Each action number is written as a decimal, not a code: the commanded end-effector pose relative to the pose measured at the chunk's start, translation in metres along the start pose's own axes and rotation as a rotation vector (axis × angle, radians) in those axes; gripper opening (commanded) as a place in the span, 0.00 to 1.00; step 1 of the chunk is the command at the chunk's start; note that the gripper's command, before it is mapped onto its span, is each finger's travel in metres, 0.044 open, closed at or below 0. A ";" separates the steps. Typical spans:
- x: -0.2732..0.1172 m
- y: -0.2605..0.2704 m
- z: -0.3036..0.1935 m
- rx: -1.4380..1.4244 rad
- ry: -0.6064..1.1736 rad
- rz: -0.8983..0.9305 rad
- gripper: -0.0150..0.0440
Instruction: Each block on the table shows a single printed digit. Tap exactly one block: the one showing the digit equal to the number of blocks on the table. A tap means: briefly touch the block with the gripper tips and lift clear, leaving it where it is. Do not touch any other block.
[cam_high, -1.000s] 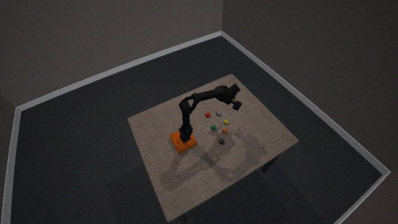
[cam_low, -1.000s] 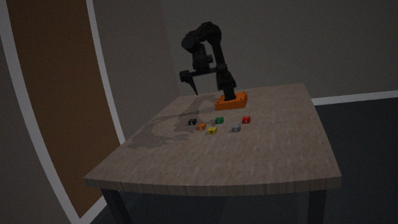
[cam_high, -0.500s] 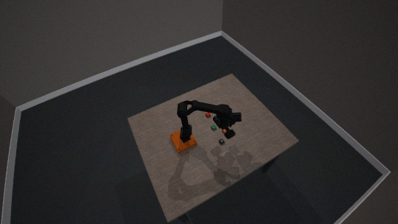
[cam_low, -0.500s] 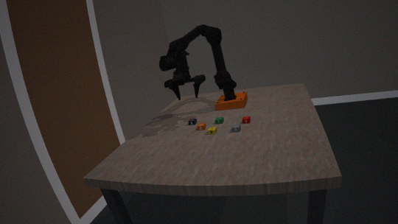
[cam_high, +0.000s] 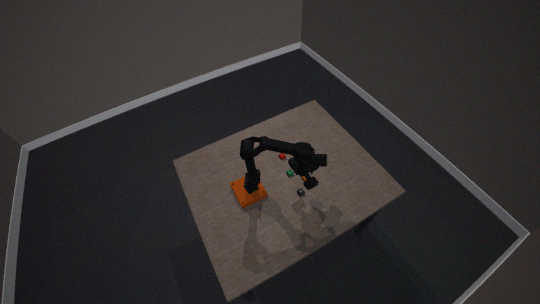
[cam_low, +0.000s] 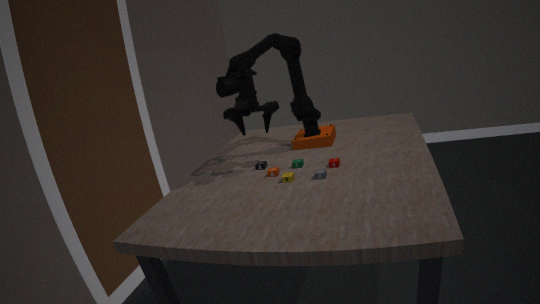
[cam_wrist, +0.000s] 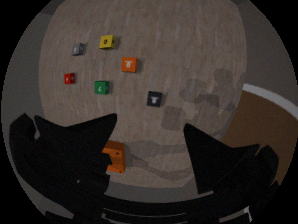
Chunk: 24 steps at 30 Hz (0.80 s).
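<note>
Several small blocks lie apart on the table: black (cam_high: 300, 192) (cam_low: 261, 165) (cam_wrist: 154, 99), orange (cam_high: 303, 178) (cam_low: 273, 172) (cam_wrist: 129, 64), yellow (cam_low: 288, 177) (cam_wrist: 107, 42), green (cam_high: 290, 173) (cam_low: 298, 163) (cam_wrist: 102, 87), grey (cam_low: 320, 174) (cam_wrist: 78, 49) and red (cam_high: 282, 156) (cam_low: 334, 163) (cam_wrist: 69, 78). Each bears a small print; the green one's looks like a 7, and the others are too blurred to read surely. My gripper (cam_low: 255, 133) (cam_wrist: 151, 122) is open and empty, high above the table, with the black block just beyond the gap between its fingertips in the wrist view. In the top view the arm hides the yellow and grey blocks.
The orange base (cam_high: 242, 195) (cam_low: 314, 141) (cam_wrist: 118, 157) of the arm stands on the wooden table (cam_high: 350, 200) (cam_low: 380, 215) (cam_wrist: 200, 45), behind the blocks in the exterior view. Arm shadows fall beside the black block.
</note>
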<state>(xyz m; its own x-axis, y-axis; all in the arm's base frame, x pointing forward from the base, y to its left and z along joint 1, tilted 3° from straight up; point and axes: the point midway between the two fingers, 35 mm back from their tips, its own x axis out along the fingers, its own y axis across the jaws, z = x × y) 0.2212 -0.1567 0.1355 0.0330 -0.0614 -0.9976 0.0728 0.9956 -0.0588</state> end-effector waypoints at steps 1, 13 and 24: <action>0.001 0.000 -0.001 -0.003 0.005 -0.001 0.93; 0.082 0.000 -0.002 -0.003 0.006 -0.001 0.58; 0.082 0.000 -0.002 -0.003 0.006 -0.001 0.29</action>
<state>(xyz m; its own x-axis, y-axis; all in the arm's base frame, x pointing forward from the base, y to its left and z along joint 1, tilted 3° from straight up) 0.2237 -0.1621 0.0563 0.0334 -0.0622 -0.9975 0.0730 0.9955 -0.0597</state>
